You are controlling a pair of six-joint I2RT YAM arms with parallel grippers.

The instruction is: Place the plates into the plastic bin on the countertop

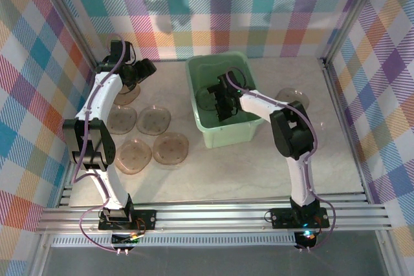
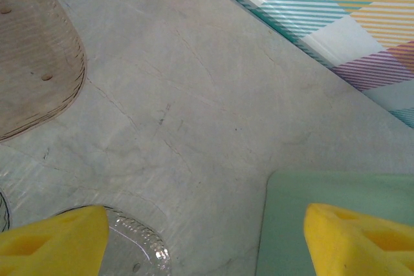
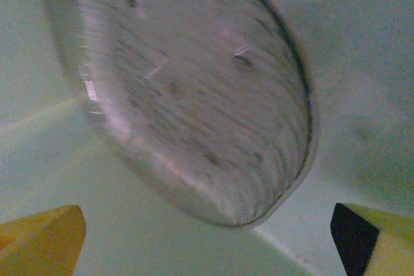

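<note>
The right gripper (image 1: pixel 223 105) hangs inside the mint-green bin (image 1: pixel 223 139), its yellow fingers (image 3: pixel 39 240) spread to the corners of the wrist view with nothing between them. Just ahead of it, clear of both fingers, a smoky plate (image 3: pixel 194 95) lies low in the bin near a wall. It is blurred, so I cannot tell whether it sits flat or tilted. From above it shows toward the bin's left side.

For this arm the coming move turns, I judge, on the lone plate (image 1: pixel 294 97) on the bench (image 1: pixel 246 172) just right of the bin. The right arm is much the nearer to it, but the bin's right wall stands between gripper and plate, so the gripper must clear the rim first.

The left gripper (image 1: pixel 143 69) hovers over the back left of the bench, jaws well apart and empty. In its wrist view a brown plate (image 2: pixel 32 56) lies ahead to the left, a clearer plate (image 2: pixel 132 247) sits beside one finger, and the bin's corner shows by the other. Three more plates (image 1: pixel 154 119) cluster near the left arm, well apart from the bin
</note>
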